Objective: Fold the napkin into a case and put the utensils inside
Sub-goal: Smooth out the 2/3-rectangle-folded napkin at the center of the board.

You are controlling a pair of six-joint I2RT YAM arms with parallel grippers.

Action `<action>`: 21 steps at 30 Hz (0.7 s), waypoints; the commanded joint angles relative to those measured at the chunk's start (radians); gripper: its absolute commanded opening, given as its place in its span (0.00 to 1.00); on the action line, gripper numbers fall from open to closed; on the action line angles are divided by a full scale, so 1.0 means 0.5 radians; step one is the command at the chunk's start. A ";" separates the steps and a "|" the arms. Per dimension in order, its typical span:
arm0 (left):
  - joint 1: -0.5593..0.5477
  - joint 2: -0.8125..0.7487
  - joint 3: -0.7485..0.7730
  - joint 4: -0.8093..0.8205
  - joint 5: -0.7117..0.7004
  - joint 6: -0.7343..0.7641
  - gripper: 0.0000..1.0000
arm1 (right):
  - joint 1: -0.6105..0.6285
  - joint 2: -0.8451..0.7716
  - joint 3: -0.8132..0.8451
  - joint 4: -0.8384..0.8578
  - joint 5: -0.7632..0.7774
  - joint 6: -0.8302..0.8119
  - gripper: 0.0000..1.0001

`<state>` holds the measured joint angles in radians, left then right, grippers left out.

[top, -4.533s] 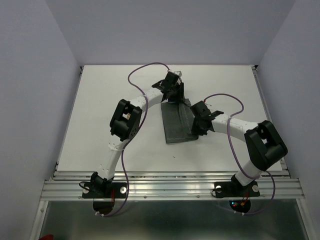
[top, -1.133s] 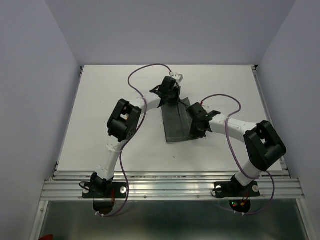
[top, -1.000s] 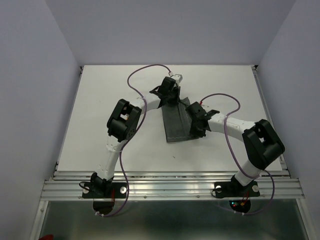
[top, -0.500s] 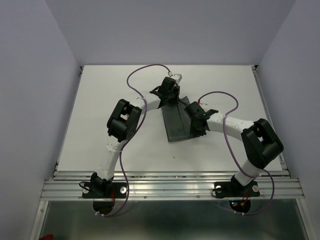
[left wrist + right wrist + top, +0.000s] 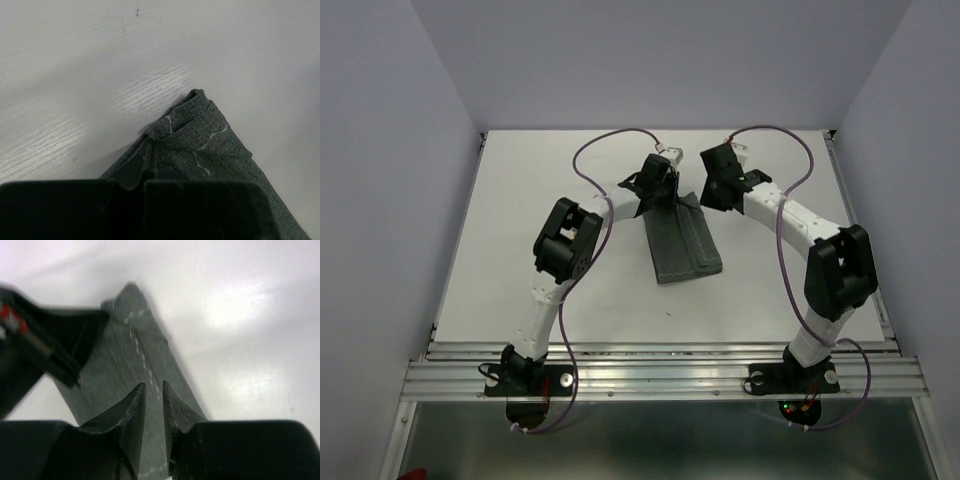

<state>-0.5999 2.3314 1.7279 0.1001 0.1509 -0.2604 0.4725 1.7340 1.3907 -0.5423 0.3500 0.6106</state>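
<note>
Napkin [image 5: 682, 245] long axis near-far; left jaws clamped on its far corner; right jaws narrowly apart, empty, just right of it.

Napkin [image 5: 682, 245] at middle of table [image 5: 520, 220], left claw [image 5: 664, 199] on its far corner, right claw [image 5: 713, 196] just right of that.

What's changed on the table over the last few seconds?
The right gripper swung away from the right edge of the napkin to its far end, beside the left gripper, jaws slightly apart and empty. The left gripper closed on the napkin's far corner; the folded napkin barely shifted.
</note>
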 commanded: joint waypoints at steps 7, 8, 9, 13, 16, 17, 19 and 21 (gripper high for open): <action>0.028 -0.085 -0.063 -0.077 -0.007 0.036 0.00 | -0.144 0.682 0.697 0.044 -0.212 0.015 0.15; 0.028 -0.088 -0.063 -0.078 -0.007 0.039 0.00 | -0.144 0.713 0.719 0.048 -0.212 0.021 0.15; 0.031 -0.088 -0.072 -0.078 0.002 0.042 0.00 | -0.165 0.741 0.737 0.054 -0.218 0.024 0.14; 0.040 -0.098 -0.090 -0.081 0.008 0.054 0.00 | -0.166 0.873 0.811 0.066 -0.267 0.015 0.14; 0.046 -0.092 -0.084 -0.084 0.014 0.051 0.00 | -0.166 0.959 0.827 0.066 -0.270 0.031 0.14; 0.046 -0.088 -0.084 -0.084 0.014 0.054 0.00 | -0.166 0.980 0.824 0.060 -0.267 0.046 0.13; 0.046 -0.098 -0.081 -0.084 0.023 0.051 0.00 | -0.184 1.020 0.793 0.060 -0.267 0.070 0.13; 0.046 -0.107 -0.078 -0.087 0.027 0.048 0.00 | -0.184 1.036 0.756 0.060 -0.264 0.110 0.13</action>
<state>-0.5861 2.3264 1.7142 0.1143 0.1722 -0.2592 0.3935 2.2326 1.7657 -0.5186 0.2264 0.6308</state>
